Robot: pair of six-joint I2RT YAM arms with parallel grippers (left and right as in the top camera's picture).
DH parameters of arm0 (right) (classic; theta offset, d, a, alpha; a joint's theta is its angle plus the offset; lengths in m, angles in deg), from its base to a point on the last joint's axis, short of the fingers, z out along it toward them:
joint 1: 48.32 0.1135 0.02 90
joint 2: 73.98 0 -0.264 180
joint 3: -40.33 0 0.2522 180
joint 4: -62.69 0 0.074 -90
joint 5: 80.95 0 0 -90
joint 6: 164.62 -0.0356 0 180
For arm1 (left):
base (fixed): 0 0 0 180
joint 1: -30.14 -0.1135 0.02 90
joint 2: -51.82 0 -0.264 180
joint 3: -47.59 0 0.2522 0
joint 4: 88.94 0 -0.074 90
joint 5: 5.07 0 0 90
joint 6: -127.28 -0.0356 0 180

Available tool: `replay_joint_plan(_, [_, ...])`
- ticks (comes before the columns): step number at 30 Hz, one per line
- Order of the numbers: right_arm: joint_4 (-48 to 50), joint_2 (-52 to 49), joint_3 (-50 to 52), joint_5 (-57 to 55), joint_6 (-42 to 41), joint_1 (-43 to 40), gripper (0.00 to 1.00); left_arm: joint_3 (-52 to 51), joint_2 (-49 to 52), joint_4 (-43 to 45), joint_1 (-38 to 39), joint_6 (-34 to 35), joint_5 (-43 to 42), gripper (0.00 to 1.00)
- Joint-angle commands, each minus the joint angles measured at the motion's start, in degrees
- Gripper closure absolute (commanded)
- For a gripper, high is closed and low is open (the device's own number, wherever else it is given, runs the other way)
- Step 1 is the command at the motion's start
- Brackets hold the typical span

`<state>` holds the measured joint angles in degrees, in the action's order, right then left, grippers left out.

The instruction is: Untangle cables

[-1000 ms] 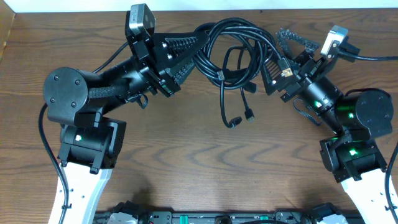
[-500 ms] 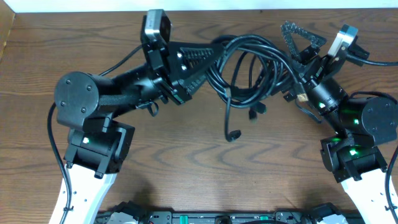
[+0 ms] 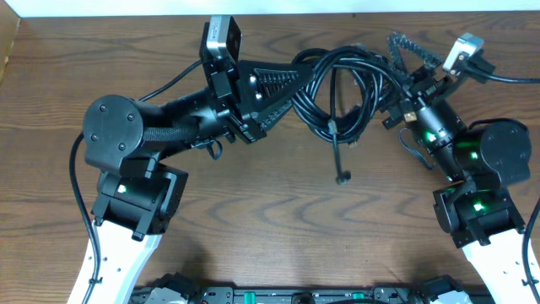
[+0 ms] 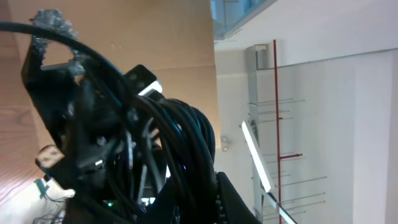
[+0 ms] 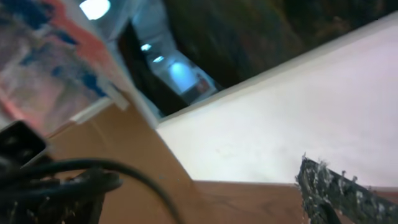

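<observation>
Left end effector [image 3: 291,84] clenched on knotted cables [image 3: 354,59] at twelve o'clock, right end effector [image 3: 403,78] released beside them; a hard pull could cinch the knot tighter.

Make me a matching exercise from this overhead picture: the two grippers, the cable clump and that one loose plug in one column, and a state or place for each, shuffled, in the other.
Column one:
1. left gripper
2. right gripper
3. cables
4. loose plug

Column two:
A. open
B. shut on the cables
C. at the end of a single strand trailing out of the clump toward the arm bases
D. bunched in loops between the two grippers

Pairs: 1-B, 2-A, 3-D, 4-C
</observation>
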<state>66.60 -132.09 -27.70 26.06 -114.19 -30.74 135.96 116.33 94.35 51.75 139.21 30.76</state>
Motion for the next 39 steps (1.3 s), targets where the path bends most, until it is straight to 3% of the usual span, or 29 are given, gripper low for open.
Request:
replay_joint_plan(1, [-3.13,0.02,-0.31,-6.6,-2.47,-0.04,0.05,1.27,-0.55,0.85,0.44,-0.74,-1.95,0.93])
replay_joint_plan(8, [-9.44,0.02,-0.31,-8.83,-2.62,-0.04,0.04,1.27,-0.55,0.85,0.44,-0.74,-1.92,0.93])
replay_joint_plan(15, [-11.28,0.13,-0.31,-0.7,0.24,-0.04,0.04,1.27,-0.55,0.85,0.26,-0.72,-0.42,0.93])
replay_joint_plan(25, [-24.85,0.13,-0.31,-2.93,0.24,-2.08,0.05,1.27,-0.55,0.87,0.28,-0.7,-0.09,0.93])
replay_joint_plan(33, [-18.18,0.35,-0.31,13.57,6.1,-2.6,0.06,1.27,-0.55,0.87,0.26,-0.7,2.27,0.92])
replay_joint_plan(39, [-10.38,1.05,-0.31,16.96,5.03,-2.6,0.07,1.27,-0.55,0.87,-0.39,-0.7,3.69,0.93])
